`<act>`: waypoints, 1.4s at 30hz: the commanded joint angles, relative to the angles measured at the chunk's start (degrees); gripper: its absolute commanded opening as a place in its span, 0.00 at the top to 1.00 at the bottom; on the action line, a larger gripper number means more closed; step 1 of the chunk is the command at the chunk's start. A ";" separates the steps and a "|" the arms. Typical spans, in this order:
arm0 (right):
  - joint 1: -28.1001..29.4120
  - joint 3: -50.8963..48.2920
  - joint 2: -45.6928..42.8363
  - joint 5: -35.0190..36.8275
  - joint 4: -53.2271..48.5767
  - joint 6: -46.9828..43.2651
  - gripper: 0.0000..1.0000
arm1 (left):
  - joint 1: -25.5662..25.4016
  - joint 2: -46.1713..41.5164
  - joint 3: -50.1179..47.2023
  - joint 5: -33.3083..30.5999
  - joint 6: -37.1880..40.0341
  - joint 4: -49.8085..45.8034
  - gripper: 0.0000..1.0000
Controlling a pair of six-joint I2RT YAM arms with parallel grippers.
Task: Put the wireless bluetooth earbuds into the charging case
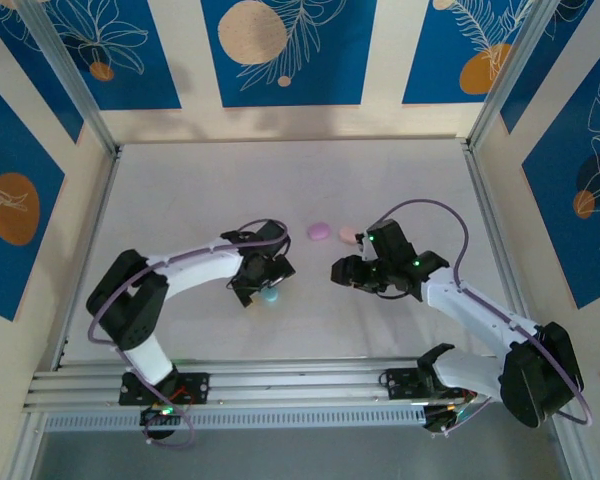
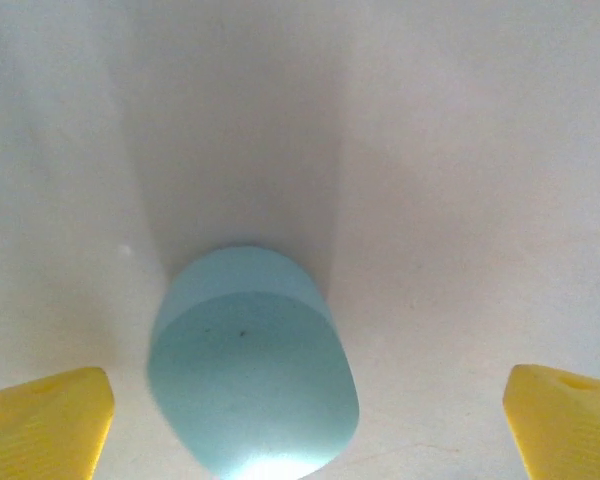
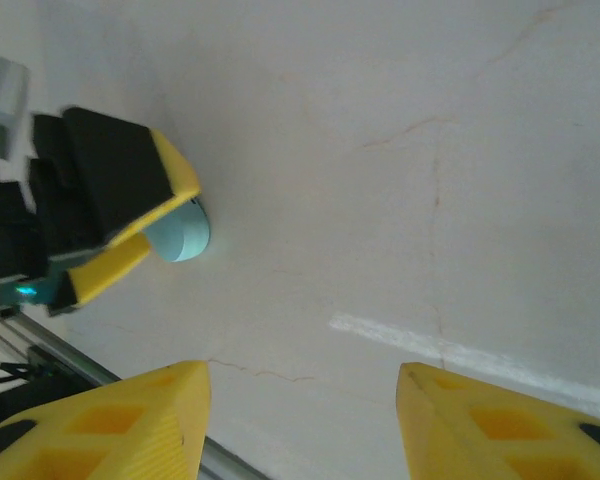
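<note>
Light blue, the charging case [image 2: 250, 370] lies on the white counter [image 2: 460, 150] between the released, wide-spread fingers of the left tool [image 2: 308, 395], clear of both. To its right hovers the right tool [image 3: 305, 400], parted and empty.

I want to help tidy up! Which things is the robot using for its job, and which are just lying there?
For the job:
- light blue case, between the fingers of the open left tool
- right tool, open and empty

Just lying there:
- purple case
- peach case
No tool is on either; they are likely waiting their turn.
</note>
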 commanded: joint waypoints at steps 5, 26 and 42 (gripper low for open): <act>14.66 -2.27 4.32 10.87 16.72 -15.27 0.47 | 5.41 -16.86 0.23 -20.68 13.77 -10.34 0.00; 26.43 16.10 38.78 15.34 25.36 -36.60 0.40 | 16.83 -58.86 -18.52 -27.08 47.12 3.95 0.00; 25.21 17.67 43.58 9.03 24.81 -41.97 0.66 | 17.01 -56.64 -18.39 -22.39 50.68 6.15 0.00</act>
